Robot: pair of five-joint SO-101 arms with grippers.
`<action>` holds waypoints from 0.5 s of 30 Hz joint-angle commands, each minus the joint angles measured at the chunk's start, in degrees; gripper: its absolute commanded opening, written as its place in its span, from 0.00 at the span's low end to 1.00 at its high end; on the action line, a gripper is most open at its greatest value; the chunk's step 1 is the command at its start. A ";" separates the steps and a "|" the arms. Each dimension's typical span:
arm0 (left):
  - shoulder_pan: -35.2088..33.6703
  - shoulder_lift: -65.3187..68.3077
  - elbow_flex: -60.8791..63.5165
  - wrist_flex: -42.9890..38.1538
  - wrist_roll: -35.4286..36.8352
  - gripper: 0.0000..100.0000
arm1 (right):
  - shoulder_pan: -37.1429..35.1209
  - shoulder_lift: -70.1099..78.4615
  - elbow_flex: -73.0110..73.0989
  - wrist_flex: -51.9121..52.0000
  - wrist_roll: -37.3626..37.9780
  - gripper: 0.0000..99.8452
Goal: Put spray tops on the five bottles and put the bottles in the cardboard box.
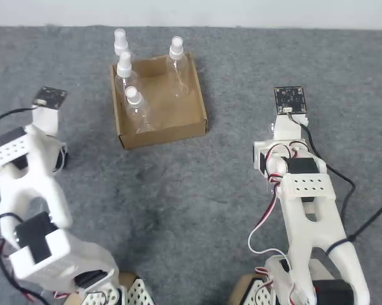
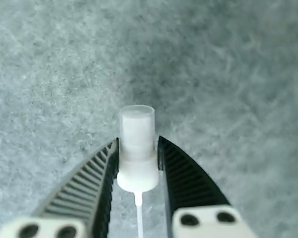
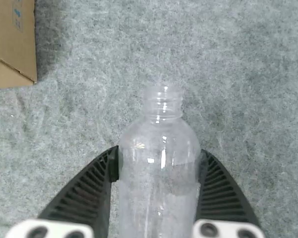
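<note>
Left end effector (image 2: 137, 148) is pinched on a spray top (image 2: 137, 124), with the dip tube trailing back toward the wrist. Right end effector (image 3: 158, 152) is clamped on the uncapped bottle (image 3: 159, 173), its long axis running out from the wrist and its open neck pointing away. The two are held well apart over the worktop (image 1: 210, 184), so tube and neck must be lined up. Four capped bottles (image 1: 135, 108) stand, apparently all inside, in the cardboard box (image 1: 162, 135).

Table (image 1: 197, 190) had grey fuzzy cover. Cardboard box (image 1: 162, 135) sat on it, toward far side, open on top. One bottle (image 1: 121, 46) with white top stood at box's far left corner; could not tell if inside or just behind. Left arm base (image 1: 130, 293) and right arm base (image 1: 260, 292) stood at near edge.
</note>
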 commanded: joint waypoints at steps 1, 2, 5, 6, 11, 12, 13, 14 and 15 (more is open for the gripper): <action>-0.18 -3.78 -0.57 -2.99 5.01 0.01 | 0.57 -2.42 -1.41 -1.27 -0.18 0.12; -0.18 -3.87 -0.66 -3.25 6.51 0.01 | 0.57 -2.42 -1.41 -1.27 -0.18 0.12; -0.18 -3.87 -0.75 -3.25 11.52 0.01 | 0.57 -2.42 -1.41 -1.27 -0.18 0.12; -0.26 -3.87 -0.75 -3.25 13.54 0.01 | 0.57 -2.42 -1.41 -1.27 -0.18 0.12; 0.00 -3.87 -0.84 -3.25 22.59 0.01 | 0.57 -2.42 -1.41 -1.27 -0.18 0.12; 0.09 -3.87 -0.84 -3.25 24.53 0.01 | 0.57 -2.42 -1.41 -1.27 -0.18 0.12; 0.09 -3.87 -0.92 -3.34 26.02 0.01 | 0.57 -2.33 -1.41 -1.27 -0.18 0.12; 0.09 -3.87 -1.27 -3.34 27.25 0.01 | 0.57 -2.33 -1.41 -1.27 -0.18 0.12; 0.00 -3.87 -1.80 -3.34 28.31 0.01 | 0.57 -2.33 -1.41 -1.27 -0.18 0.12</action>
